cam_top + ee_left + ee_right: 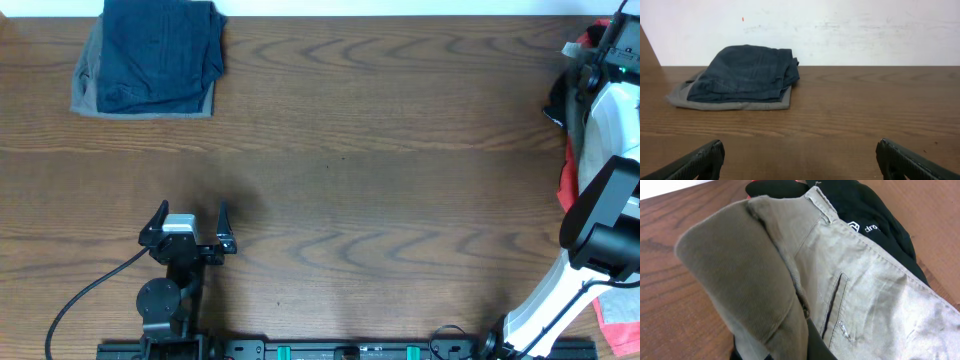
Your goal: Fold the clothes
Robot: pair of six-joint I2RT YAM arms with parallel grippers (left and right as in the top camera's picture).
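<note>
Fetching khaki shorts (865, 280), seemingly pinched in shut right hand (590, 55), left hand (190, 215) gaping empty; next calls for spreading them flat to its left.

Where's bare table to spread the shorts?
Middle of the table is bare, from the navy stack at far left to the right arm. Also bare between stack and left gripper. Crowded at the right edge: clothes pile by that arm.

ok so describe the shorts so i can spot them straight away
Look to the right edge of the wooden table. The shorts lie there over other clothes: khaki-beige cloth with a waistband and slit pocket, unlike the black garment with white lettering and the red garment.
</note>
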